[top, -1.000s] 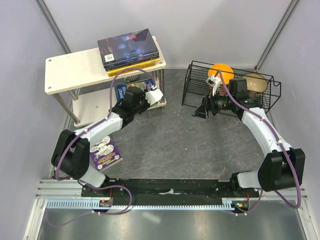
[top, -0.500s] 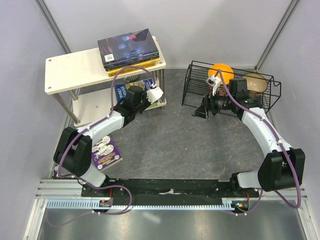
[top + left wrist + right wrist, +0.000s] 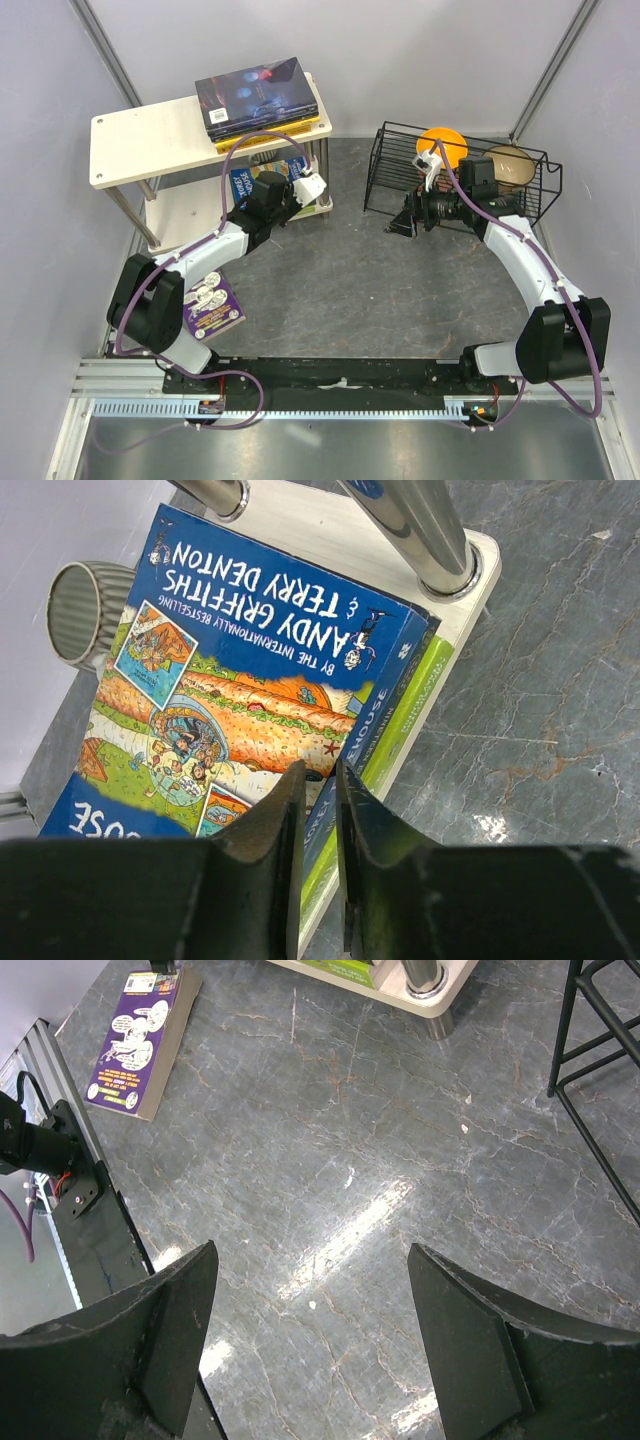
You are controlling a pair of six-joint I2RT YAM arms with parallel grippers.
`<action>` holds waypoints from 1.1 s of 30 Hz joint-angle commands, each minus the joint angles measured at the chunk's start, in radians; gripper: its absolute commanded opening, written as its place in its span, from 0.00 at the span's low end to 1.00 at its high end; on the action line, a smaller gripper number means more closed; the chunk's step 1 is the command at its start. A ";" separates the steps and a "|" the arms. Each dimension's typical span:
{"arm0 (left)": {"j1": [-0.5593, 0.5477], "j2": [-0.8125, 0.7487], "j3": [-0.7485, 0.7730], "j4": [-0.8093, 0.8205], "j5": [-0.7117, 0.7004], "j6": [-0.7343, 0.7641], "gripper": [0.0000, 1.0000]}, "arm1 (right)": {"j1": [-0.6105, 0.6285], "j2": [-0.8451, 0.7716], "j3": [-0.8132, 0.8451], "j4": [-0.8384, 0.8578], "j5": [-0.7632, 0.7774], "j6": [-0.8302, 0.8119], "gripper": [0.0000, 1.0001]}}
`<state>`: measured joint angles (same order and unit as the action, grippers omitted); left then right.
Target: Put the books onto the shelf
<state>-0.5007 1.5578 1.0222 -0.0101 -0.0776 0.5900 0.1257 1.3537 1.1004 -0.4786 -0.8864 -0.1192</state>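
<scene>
Just beyond the tips of my left gripper (image 3: 314, 772) lies the blue book (image 3: 230, 660), flat on a lime-green book (image 3: 415, 695) on the lower board of the shelf (image 3: 470, 565). My fingers there are drawn almost together, with only a slit between them, and I see nothing clamped in it. Whether the tips touch the cover I cannot tell.

I judge the step to be seating this pair squarely on the board. With narrowed fingers I would use them as one blunt pusher, low against the spine. I would press away from me so the top book does not slide off the one under it.

Ahead and to the right of my tips stands a chrome leg (image 3: 425, 530), which I must not drive the corner into. A ribbed grey cylinder (image 3: 85, 610) sits far to the left.

More books (image 3: 262, 95) are stacked on the top board. A purple book (image 3: 212, 305) waits on the floor, well behind my left fingers.

My right gripper (image 3: 312, 1260) hangs spread wide and empty over bare floor, just beside the black wire rack (image 3: 400, 140).
</scene>
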 commanded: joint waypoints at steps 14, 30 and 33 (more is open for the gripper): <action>-0.013 -0.165 -0.089 0.016 0.061 -0.052 0.35 | -0.006 -0.036 -0.011 0.034 -0.039 -0.013 0.84; -0.052 -0.679 -0.228 -0.333 0.203 -0.251 0.59 | 0.291 0.025 -0.050 0.004 0.059 -0.142 0.83; -0.052 -0.725 -0.160 -0.463 0.124 -0.404 0.67 | 0.461 0.076 -0.068 0.113 0.137 -0.065 0.82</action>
<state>-0.5522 0.8822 0.7860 -0.3004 0.0879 0.3908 0.4263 1.3766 1.0576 -0.4698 -0.8463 -0.2146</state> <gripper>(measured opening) 0.643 0.832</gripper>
